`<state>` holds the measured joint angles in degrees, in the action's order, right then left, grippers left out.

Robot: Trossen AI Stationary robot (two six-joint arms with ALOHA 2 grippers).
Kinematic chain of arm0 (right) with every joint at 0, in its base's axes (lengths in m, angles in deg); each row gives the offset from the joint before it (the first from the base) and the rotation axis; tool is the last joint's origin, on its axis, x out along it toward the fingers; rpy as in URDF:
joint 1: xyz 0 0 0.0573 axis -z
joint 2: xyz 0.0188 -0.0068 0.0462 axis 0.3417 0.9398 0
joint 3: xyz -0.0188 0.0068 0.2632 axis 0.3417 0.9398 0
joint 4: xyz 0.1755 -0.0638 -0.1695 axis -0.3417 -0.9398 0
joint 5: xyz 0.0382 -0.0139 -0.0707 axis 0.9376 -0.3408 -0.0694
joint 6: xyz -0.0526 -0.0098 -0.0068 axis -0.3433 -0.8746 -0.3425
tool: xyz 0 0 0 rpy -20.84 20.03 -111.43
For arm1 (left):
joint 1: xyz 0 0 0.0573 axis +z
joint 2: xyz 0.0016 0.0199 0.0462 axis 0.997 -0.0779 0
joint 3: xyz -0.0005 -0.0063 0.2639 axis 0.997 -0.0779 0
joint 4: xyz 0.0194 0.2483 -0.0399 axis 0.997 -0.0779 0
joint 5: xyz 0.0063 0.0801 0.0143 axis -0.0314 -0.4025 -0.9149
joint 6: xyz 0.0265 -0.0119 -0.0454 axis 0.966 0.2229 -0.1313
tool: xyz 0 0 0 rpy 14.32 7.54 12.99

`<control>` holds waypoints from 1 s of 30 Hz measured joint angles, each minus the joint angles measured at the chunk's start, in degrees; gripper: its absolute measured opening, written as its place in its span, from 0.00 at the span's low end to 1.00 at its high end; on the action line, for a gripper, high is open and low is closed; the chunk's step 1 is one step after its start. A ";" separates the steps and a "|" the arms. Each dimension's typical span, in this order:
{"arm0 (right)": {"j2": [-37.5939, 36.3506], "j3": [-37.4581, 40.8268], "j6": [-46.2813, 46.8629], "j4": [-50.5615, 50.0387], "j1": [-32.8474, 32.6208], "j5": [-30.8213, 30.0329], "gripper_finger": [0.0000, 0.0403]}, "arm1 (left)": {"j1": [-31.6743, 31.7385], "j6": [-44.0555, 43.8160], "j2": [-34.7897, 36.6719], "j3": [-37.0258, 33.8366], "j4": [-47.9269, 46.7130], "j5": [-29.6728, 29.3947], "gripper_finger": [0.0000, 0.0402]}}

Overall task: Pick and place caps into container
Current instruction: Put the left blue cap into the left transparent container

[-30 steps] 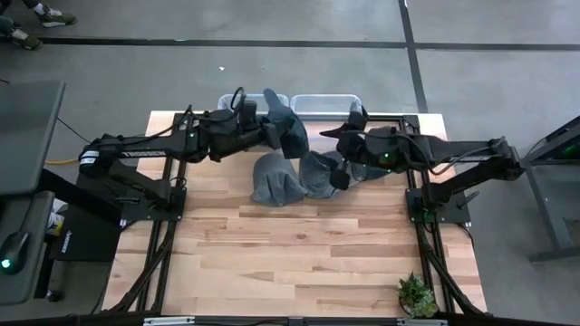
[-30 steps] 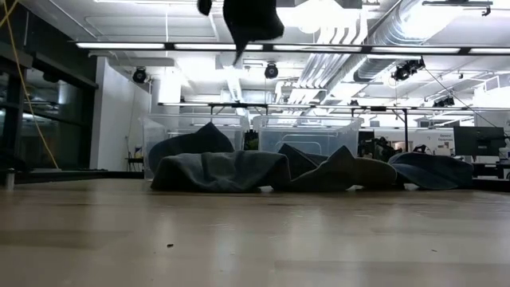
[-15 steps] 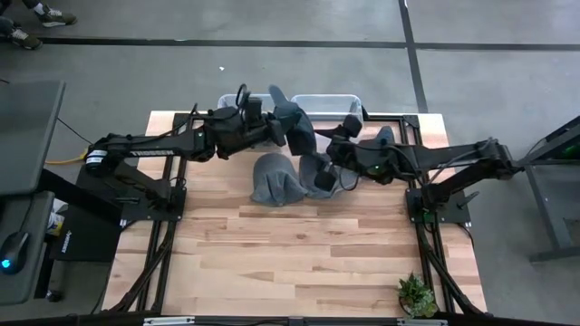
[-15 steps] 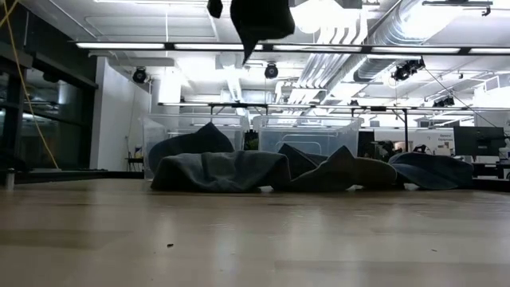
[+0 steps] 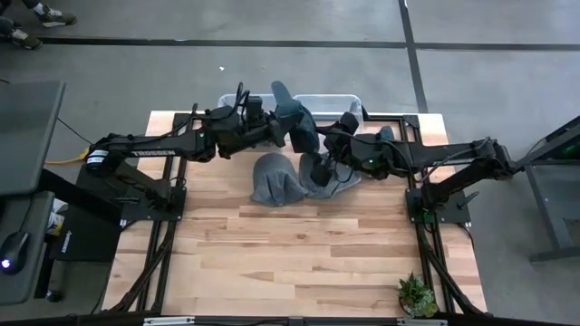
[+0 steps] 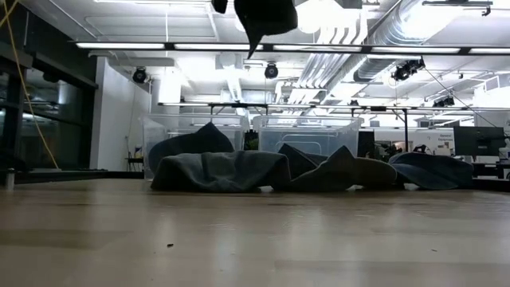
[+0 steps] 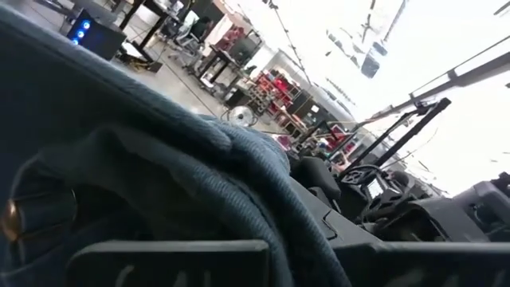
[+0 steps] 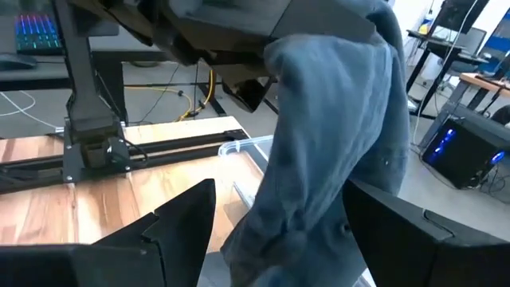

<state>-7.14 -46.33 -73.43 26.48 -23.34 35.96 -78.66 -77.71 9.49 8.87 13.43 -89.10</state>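
My left gripper [image 5: 276, 129] is raised high over the table's far side, shut on a denim-blue cap [image 5: 297, 127]. The cap hangs at the top of the low view [image 6: 267, 17] and fills the left wrist view [image 7: 239, 175]. My right gripper [image 5: 328, 161] is open just right of it. In the right wrist view its fingers [image 8: 280, 191] stand apart, with the hanging cap [image 8: 335, 135] ahead of them. More caps lie in a heap on the table: a grey one [image 5: 275, 179], a blue one [image 5: 319, 177], others [image 6: 335, 171]. My left gripper holds the denim-blue cap by a bunched part of its upper fabric [image 8: 279, 48], coming level from the table's left. The cap is lifted clear and droops below the fingers [image 6: 255, 36]. The exact part is hidden by the cloth itself.
Two clear plastic bins stand side by side at the far edge, one [image 5: 237, 100] behind the left arm, one [image 5: 328, 102] behind the right arm; both show behind the heap [image 6: 307, 131]. A small plant [image 5: 417, 294] sits at the near right corner. Bare wood lies toward the near edge.
My left gripper carried the cap a little higher and toward the table's right and far edge, closer to the bins; the cap swung along with it. My right arm reached toward the table's left, bringing its gripper up close to the hanging cap.
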 joint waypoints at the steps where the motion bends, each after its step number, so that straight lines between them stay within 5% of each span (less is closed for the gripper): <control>1: 0.00 0.00 0.04 0.00 0.11 0.44 0.67 | 0.00 0.00 -0.01 0.00 0.05 0.00 0.00; 15: 0.00 0.00 1.63 -0.02 1.38 -2.67 0.61 | -0.13 -0.02 -0.01 0.04 1.37 2.65 0.00; 30: -0.15 0.00 1.29 -2.03 1.88 -1.35 0.06 | -0.12 -0.02 -0.01 0.04 0.69 4.51 0.02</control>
<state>-7.30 -46.33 -72.14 24.45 -21.45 34.61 -78.78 -77.73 9.49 8.91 14.13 -84.59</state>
